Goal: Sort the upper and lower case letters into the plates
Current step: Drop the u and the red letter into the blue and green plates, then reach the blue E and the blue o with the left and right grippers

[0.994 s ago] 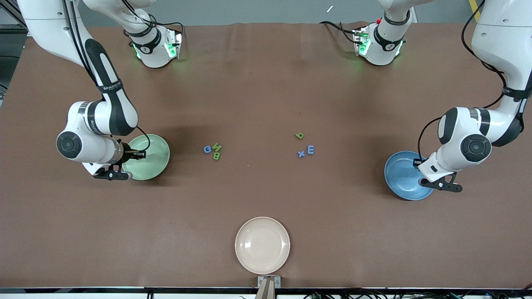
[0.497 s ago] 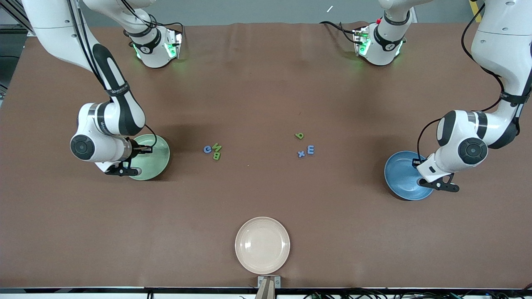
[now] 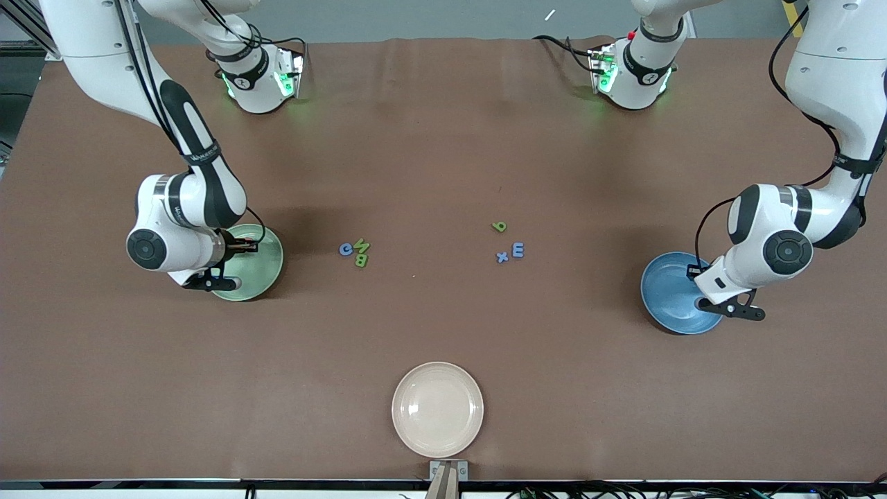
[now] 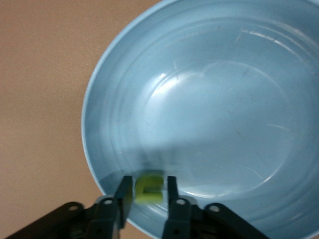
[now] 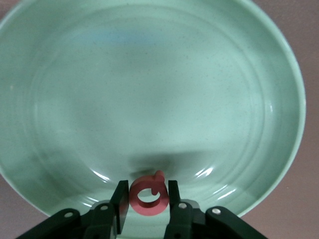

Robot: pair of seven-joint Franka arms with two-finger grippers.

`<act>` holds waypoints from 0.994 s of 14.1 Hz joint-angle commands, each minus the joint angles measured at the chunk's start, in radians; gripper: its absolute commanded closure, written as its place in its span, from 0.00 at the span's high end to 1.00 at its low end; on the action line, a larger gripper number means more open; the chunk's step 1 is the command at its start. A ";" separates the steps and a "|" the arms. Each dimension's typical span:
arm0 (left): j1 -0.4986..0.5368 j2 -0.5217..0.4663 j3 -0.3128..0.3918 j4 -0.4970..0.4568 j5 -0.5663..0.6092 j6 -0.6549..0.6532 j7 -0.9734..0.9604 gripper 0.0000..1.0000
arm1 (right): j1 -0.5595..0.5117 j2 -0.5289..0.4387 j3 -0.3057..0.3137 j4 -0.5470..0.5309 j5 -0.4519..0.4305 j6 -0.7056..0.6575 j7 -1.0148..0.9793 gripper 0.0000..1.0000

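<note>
The mint green plate (image 3: 267, 267) lies toward the right arm's end of the table. My right gripper (image 3: 244, 244) hangs over it, opening around a red letter (image 5: 147, 194); the plate (image 5: 149, 89) fills the right wrist view. The blue plate (image 3: 669, 291) lies toward the left arm's end. My left gripper (image 3: 694, 272) hangs over its rim. In the left wrist view a yellow-green letter (image 4: 149, 187) shows blurred between the open fingers (image 4: 125, 194), with a small gap on each side, above the plate (image 4: 214, 99).
Loose letters lie mid-table: a blue one (image 3: 346, 249) and two green ones (image 3: 362, 244) (image 3: 361, 260) together, then a green one (image 3: 499, 226), a blue one (image 3: 517, 249) and a blue x (image 3: 502, 257). A cream-beige plate (image 3: 437, 409) lies near the front camera.
My right arm has moved toward the table's middle, carrying the red letter farther over the green plate. My left arm shifted slightly, then held still over the blue plate.
</note>
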 commanded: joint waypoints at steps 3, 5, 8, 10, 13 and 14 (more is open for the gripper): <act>-0.007 -0.016 -0.018 0.011 0.019 0.010 0.001 0.99 | 0.001 -0.022 0.006 0.061 -0.004 -0.081 0.019 1.00; 0.001 -0.033 -0.090 0.017 0.010 -0.011 -0.045 0.99 | 0.012 -0.060 0.015 0.132 0.006 -0.154 0.110 1.00; -0.002 -0.051 -0.193 0.017 0.008 -0.035 -0.232 0.99 | 0.110 -0.093 0.023 0.173 0.010 -0.180 0.304 1.00; -0.002 -0.051 -0.265 0.014 0.008 -0.056 -0.361 0.99 | 0.171 -0.094 0.022 0.167 0.089 -0.130 0.391 1.00; -0.052 -0.038 -0.333 0.007 0.008 -0.056 -0.548 0.99 | 0.274 -0.091 0.020 0.105 0.111 0.048 0.635 1.00; -0.103 -0.030 -0.333 0.007 0.013 -0.056 -0.614 0.99 | 0.303 -0.091 0.020 0.060 0.111 0.143 0.719 1.00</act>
